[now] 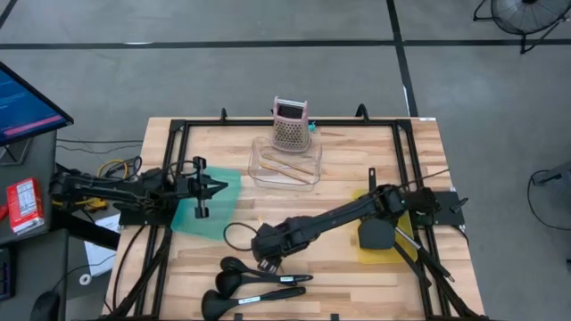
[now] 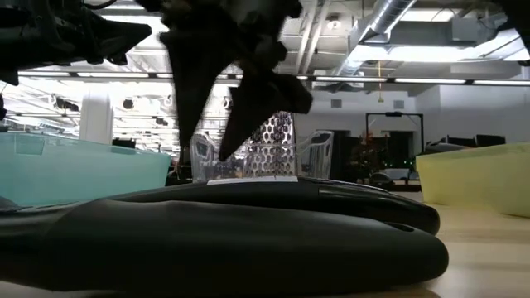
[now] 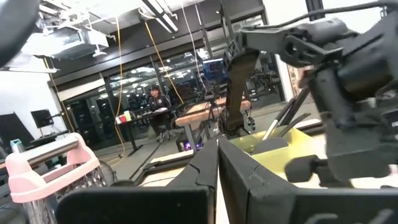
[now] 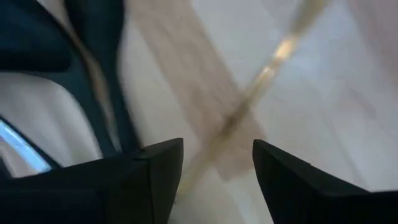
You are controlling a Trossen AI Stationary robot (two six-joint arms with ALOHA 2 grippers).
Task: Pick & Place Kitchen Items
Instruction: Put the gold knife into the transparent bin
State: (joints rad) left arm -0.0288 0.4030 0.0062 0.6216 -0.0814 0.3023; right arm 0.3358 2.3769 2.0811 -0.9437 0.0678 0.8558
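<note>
On the pale wooden worktop [image 1: 401, 276], the right gripper [image 1: 268, 261] hangs at about 6 o'clock from the centre, jaws spread apart and holding nothing. Just beyond it, toward 6 o'clock, lie the long-handled black plastic utensils [image 1: 254, 285] (ladles and spoons, side by side), close under the jaws but apart from them. In the right wrist view a thin golden stick [image 4: 273, 62] crosses the wood between the two dark fingers [image 4: 292, 180]. The left gripper [image 1: 217, 186] waits at 9 o'clock over the teal tray [image 1: 214, 223], jaws closed on nothing. The pink perforated box grater [image 1: 291, 123] stands at 12 o'clock.
</note>
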